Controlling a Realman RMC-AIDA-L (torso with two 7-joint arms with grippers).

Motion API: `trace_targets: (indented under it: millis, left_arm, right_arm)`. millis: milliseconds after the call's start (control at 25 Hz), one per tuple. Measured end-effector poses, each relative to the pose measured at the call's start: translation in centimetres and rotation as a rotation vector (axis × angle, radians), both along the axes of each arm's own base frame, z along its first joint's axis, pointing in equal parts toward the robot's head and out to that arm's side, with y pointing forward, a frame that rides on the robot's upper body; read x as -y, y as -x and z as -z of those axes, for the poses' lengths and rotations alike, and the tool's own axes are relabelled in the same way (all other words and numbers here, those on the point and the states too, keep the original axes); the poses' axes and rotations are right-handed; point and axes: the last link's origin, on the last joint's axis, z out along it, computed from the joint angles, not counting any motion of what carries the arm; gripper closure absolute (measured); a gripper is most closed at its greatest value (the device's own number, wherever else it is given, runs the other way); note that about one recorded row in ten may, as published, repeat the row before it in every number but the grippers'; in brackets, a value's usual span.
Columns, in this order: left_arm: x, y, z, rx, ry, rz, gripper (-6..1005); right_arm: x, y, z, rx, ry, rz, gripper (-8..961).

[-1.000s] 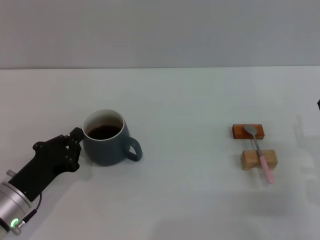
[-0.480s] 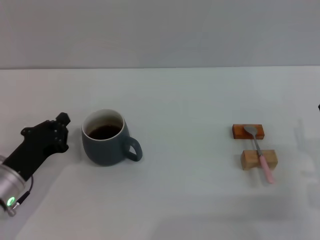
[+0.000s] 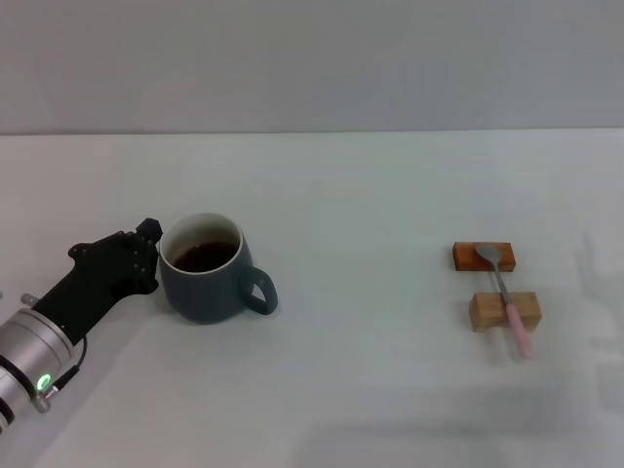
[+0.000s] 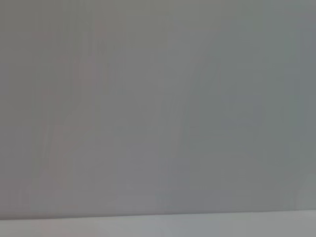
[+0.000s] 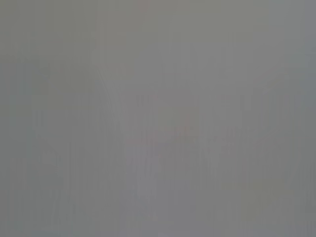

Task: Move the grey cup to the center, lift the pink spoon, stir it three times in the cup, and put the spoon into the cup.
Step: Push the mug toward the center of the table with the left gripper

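The grey cup (image 3: 207, 280) stands on the white table (image 3: 370, 390) left of centre, with dark liquid inside and its handle facing right. My left gripper (image 3: 148, 255) is black and comes in from the lower left, its tip against the cup's left side. The pink spoon (image 3: 507, 297) lies at the right across two small blocks, metal bowl on the far one and pink handle pointing toward me. My right gripper does not show in any view. The right wrist view shows only blank grey, the left one grey wall above a strip of white table.
An orange-brown block (image 3: 483, 256) and a pale wooden block (image 3: 504, 311) hold the spoon up off the table. The table's far edge meets a grey wall.
The left gripper pulled back left from the cup half a second ago, then came back in to its left side. Cup and spoon have not moved.
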Motion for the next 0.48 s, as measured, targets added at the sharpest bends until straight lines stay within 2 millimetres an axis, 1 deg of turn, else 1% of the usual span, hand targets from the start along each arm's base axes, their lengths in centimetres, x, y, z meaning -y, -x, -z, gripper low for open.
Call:
trace_targets:
  millis: [240, 480]
  left_arm:
    - [0.1, -0.2, 0.2, 0.004, 0.014, 0.011, 982]
    - [0.6, -0.8, 1.0, 0.018, 0.067, 0.041, 982]
  right_arm:
    - [0.0, 0.1, 0.0, -0.001, -0.002, -0.002, 321]
    - [-0.1, 0.2, -0.1, -0.001, -0.003, -0.005, 322]
